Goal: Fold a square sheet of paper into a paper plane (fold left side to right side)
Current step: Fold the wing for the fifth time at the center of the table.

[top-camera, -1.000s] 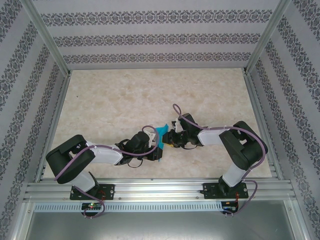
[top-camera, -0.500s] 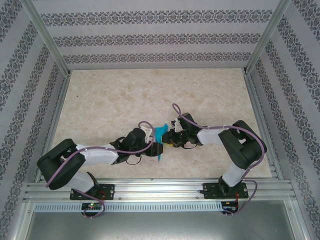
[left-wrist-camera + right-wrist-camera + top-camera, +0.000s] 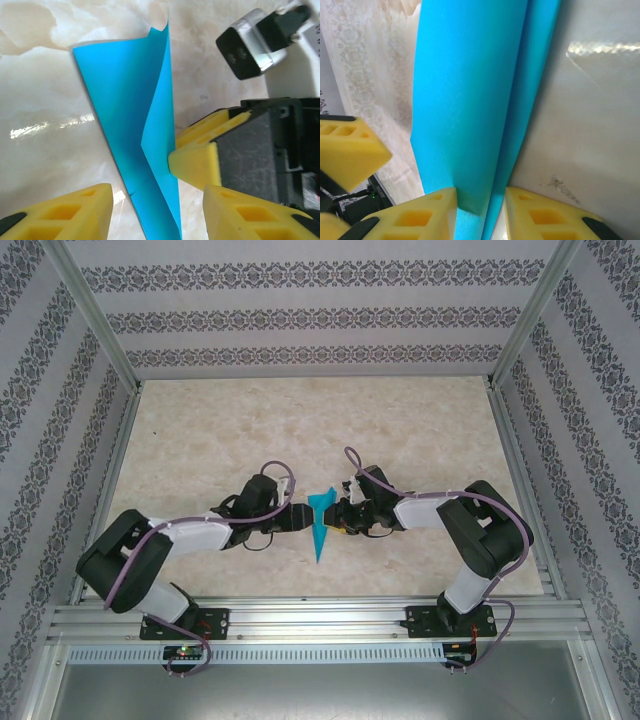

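The square sheet of paper is folded into a narrow teal-blue dart, the paper plane, lying at the table's near middle with its point toward the arms. Its creased flaps show in the left wrist view and the right wrist view. My right gripper is part open at the plane's right edge, with its yellow fingers apart. One right fingertip touches that edge. My left gripper stands open just left of the plane, its fingers straddling the tail without touching.
The marble tabletop stretches free behind the two grippers. Patterned walls and metal posts enclose it. An aluminium rail with the arm bases runs along the near edge. A left fingertip stands beside the paper.
My left gripper has opened and drawn back to the left, off the paper, so the whole dart now shows. The right gripper has stayed part open and in place.
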